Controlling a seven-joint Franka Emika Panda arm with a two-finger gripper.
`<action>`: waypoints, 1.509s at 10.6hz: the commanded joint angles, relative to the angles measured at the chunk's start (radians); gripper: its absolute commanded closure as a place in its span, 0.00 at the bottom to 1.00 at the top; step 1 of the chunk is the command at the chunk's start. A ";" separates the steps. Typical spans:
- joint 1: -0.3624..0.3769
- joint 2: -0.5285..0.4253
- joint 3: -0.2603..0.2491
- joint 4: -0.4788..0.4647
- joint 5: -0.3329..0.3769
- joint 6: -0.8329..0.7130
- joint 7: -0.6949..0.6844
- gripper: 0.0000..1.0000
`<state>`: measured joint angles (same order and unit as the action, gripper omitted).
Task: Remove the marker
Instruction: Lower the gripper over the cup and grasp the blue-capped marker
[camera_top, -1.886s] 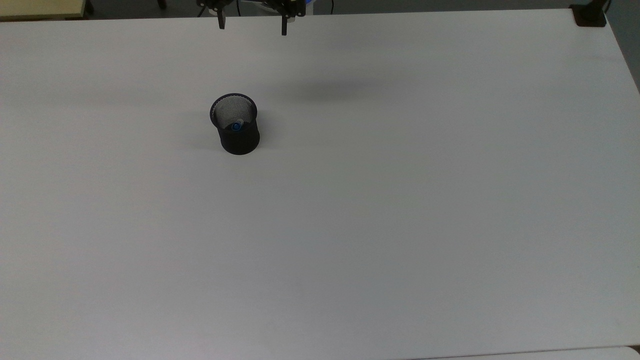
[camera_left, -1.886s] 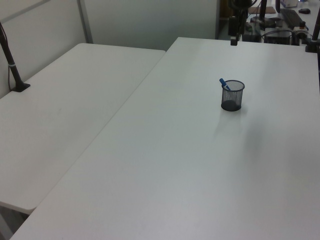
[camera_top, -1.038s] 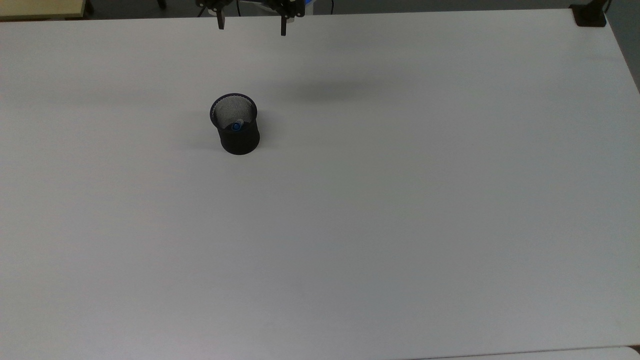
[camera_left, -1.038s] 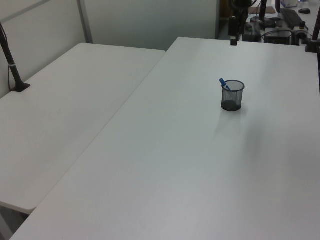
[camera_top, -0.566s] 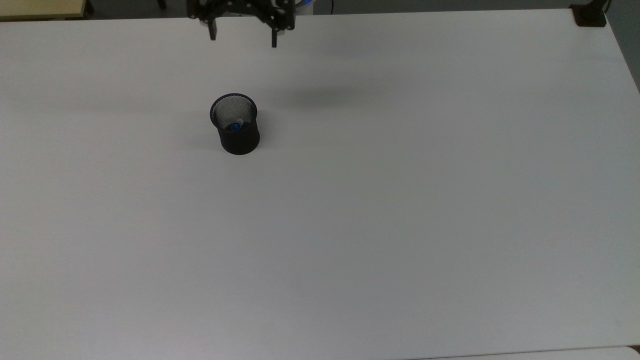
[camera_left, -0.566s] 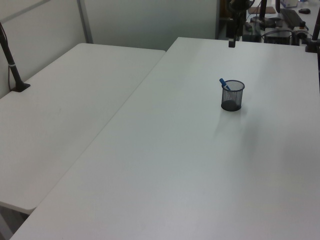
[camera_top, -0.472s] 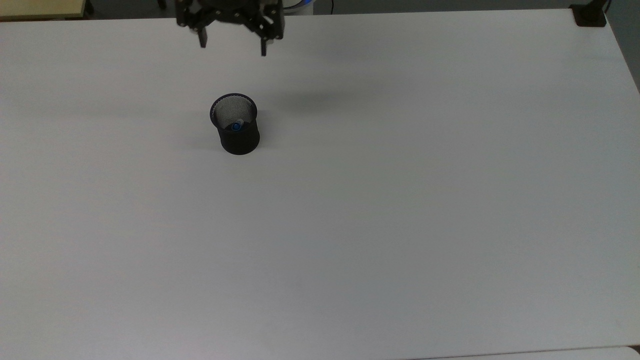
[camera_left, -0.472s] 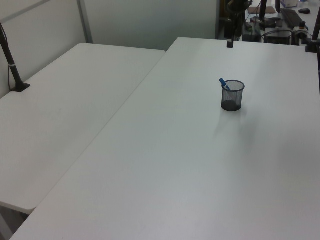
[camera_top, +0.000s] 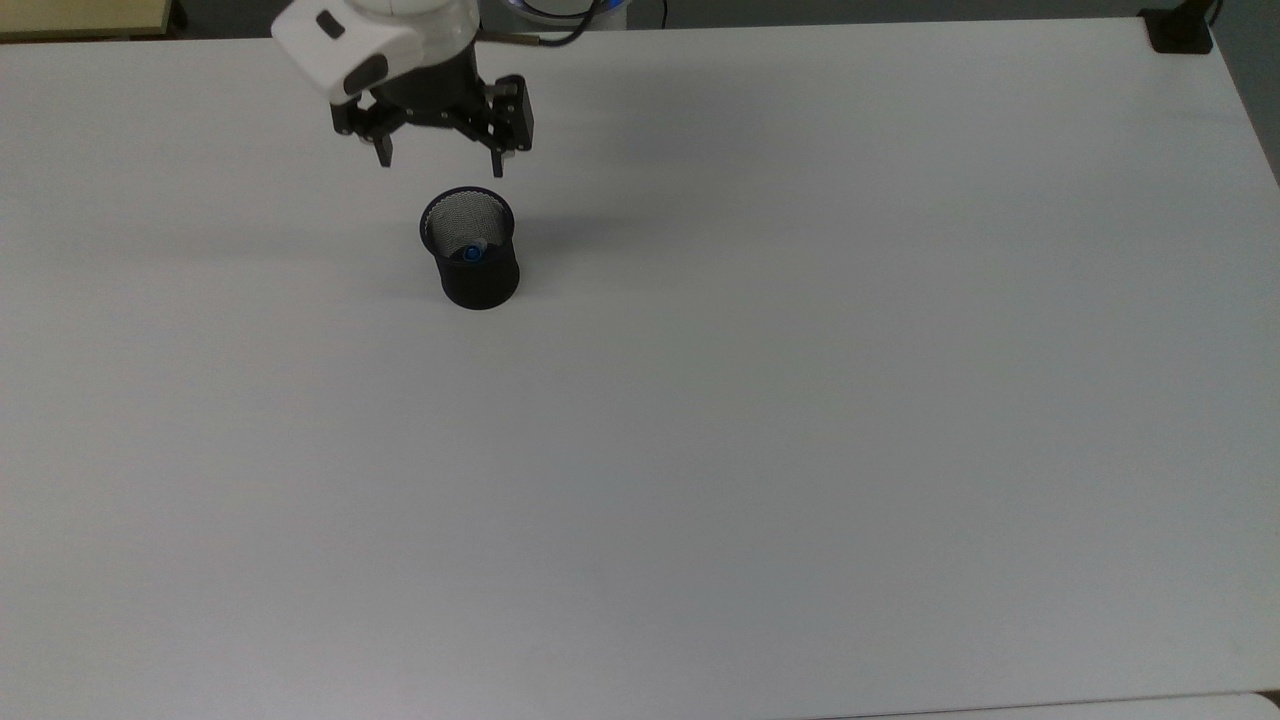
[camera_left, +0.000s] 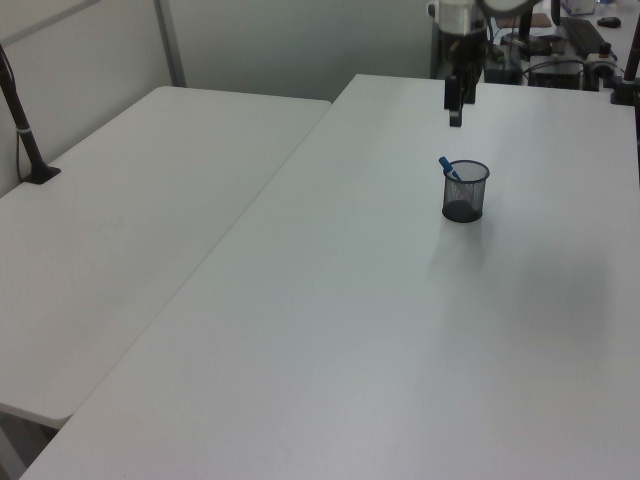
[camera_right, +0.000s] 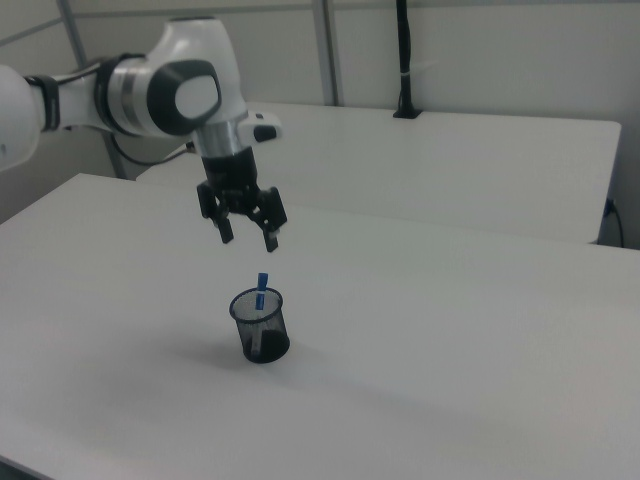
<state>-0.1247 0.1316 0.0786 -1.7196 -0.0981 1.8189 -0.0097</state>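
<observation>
The marker (camera_right: 262, 287) was seen standing in the black mesh cup (camera_right: 259, 325), its blue end poking above the rim and leaning toward the left view's left (camera_left: 448, 167). In the top view its blue tip (camera_top: 470, 253) was seen inside the cup (camera_top: 470, 250). The cup stood on the white table (camera_top: 760, 400). The gripper (camera_right: 249, 239) was held in the air above the cup, apart from it, its fingers (camera_top: 383, 152) spread wide and nothing held between them.
</observation>
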 joint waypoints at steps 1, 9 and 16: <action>-0.018 0.048 0.003 -0.054 -0.020 0.101 -0.032 0.04; -0.006 0.131 0.013 -0.054 -0.014 0.178 -0.030 0.54; -0.004 0.129 0.015 -0.048 -0.006 0.175 -0.029 0.87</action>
<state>-0.1310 0.2705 0.0935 -1.7606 -0.1069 1.9737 -0.0347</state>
